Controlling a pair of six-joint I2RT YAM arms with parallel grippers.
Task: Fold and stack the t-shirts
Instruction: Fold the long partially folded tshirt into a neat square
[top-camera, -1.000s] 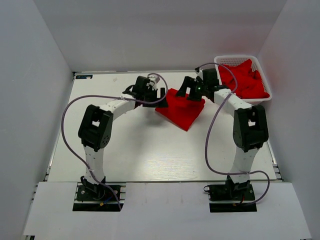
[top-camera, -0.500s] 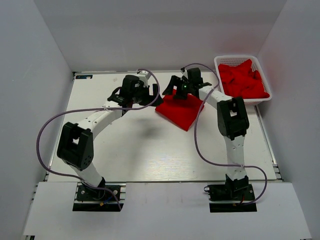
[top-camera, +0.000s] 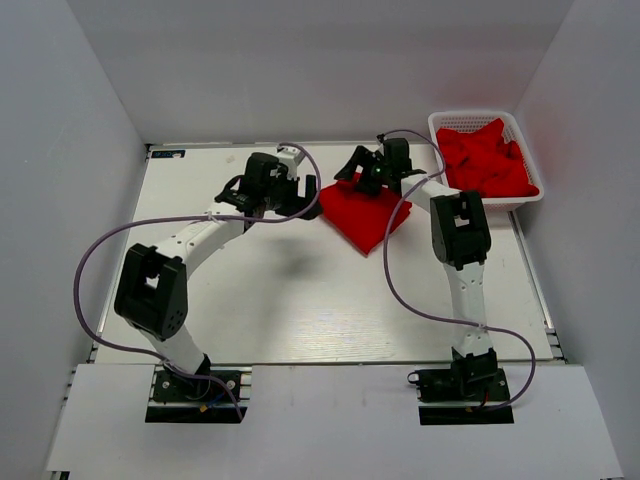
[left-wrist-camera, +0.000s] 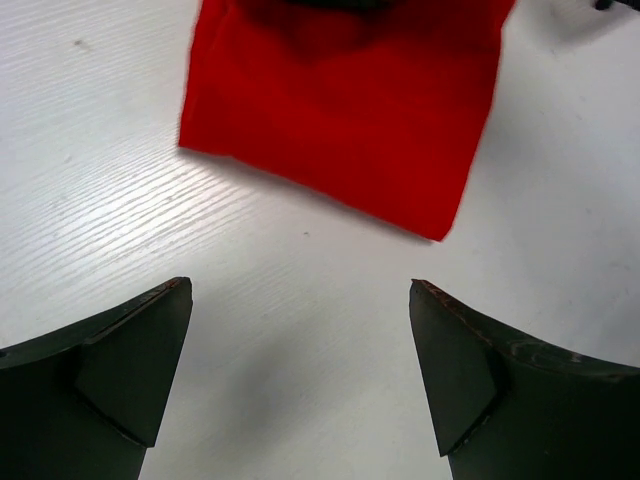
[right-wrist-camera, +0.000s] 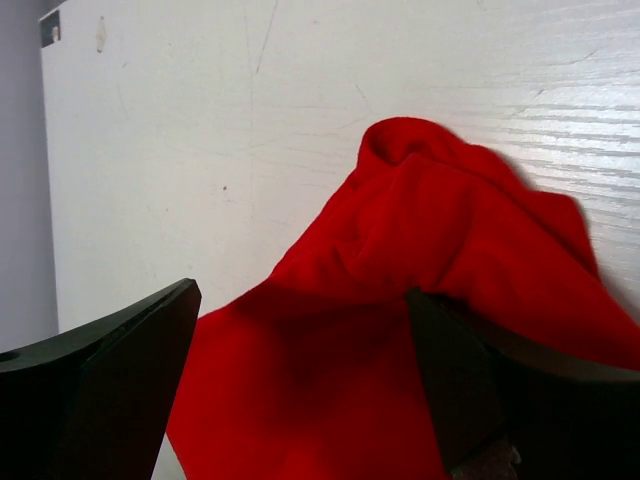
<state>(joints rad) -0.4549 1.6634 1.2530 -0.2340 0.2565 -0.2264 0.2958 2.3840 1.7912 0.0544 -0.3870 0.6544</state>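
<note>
A folded red t-shirt (top-camera: 366, 214) lies on the white table (top-camera: 300, 290) at the back middle. My left gripper (top-camera: 303, 194) is open just left of it, over bare table; in the left wrist view (left-wrist-camera: 300, 287) the shirt (left-wrist-camera: 340, 100) lies flat ahead of the fingers. My right gripper (top-camera: 362, 173) is open at the shirt's far edge. In the right wrist view (right-wrist-camera: 300, 290) the shirt (right-wrist-camera: 400, 330) fills the gap between the jaws, with a bunched fold (right-wrist-camera: 430, 190) raised over the right finger.
A white basket (top-camera: 470, 114) at the back right holds several more red t-shirts (top-camera: 490, 160). Purple cables loop from both arms over the table. Grey walls close in the left, back and right.
The left arm's elbow has swung out to the left. The right gripper came down and moved left, then back right a little, and the shirt shifted slightly with it.
</note>
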